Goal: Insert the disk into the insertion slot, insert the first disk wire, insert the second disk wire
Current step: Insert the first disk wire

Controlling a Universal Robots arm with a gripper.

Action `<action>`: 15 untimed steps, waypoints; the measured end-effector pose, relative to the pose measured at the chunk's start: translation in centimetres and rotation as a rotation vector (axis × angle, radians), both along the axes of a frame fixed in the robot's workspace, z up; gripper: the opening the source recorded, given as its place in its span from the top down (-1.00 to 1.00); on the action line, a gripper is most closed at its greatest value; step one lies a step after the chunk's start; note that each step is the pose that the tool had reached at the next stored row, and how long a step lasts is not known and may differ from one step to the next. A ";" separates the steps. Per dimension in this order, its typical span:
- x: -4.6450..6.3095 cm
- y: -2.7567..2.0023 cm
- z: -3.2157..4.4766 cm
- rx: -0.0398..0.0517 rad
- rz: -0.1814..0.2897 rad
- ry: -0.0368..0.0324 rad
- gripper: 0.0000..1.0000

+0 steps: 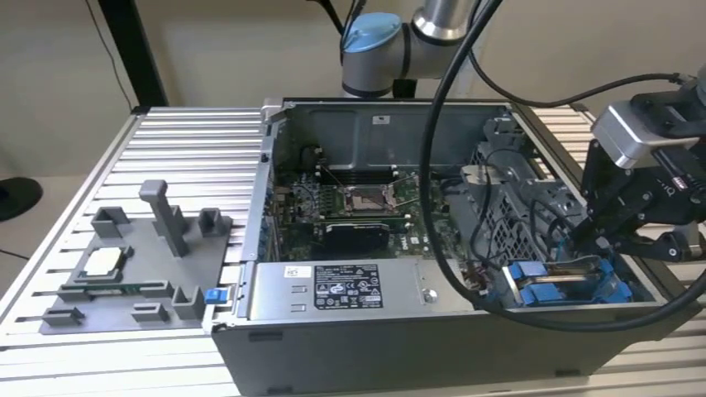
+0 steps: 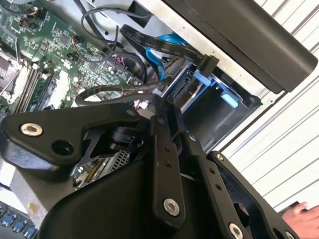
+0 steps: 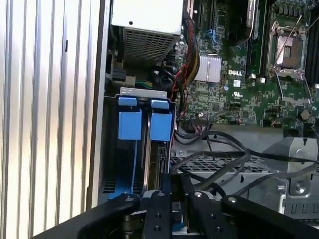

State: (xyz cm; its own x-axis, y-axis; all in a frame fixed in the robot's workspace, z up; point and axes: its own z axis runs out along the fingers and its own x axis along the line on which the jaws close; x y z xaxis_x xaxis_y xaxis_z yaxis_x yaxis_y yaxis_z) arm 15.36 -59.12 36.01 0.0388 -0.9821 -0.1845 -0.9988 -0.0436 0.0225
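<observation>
The gripper (image 1: 603, 245) hangs low over the corner of the open case (image 1: 364, 339) at the exterior view's right, just above the slot (image 1: 563, 285) with its blue rails. The work lies right underneath it, not off to one side. In the first wrist view the slot (image 3: 143, 92) stretches straight away from the gripper (image 3: 179, 199). What I take for the disk (image 3: 160, 127) stands on edge inside it, its blue carrier end farthest from the gripper and its long axis in line with the gripper's reach. It looks already seated, though I can't see its label to be sure. Loose black wires (image 3: 227, 142) cross the cage (image 3: 294, 159) just beside the slot, between it and the motherboard (image 3: 239, 84). In the second wrist view a braided wire (image 2: 119, 89) curves up to the gripper (image 2: 160, 107), touching or nearly so. The gripper is not spread; whether it is clamped on the wire, I cannot tell. A person's hand (image 2: 304, 211) shows out at the table side.
</observation>
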 end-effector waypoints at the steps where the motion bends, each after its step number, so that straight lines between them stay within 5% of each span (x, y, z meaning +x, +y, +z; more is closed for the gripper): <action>1: 0.0 0.00 -0.03 -0.0001 -0.002 0.0000 1.00; 15: 0.1 0.00 -0.20 0.0003 -0.007 0.0046 1.00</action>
State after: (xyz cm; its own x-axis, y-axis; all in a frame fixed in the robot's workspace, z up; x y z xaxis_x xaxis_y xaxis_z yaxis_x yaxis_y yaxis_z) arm 15.42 -59.12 35.81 0.0312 -0.9822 -0.1850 -0.9990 -0.0368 0.0270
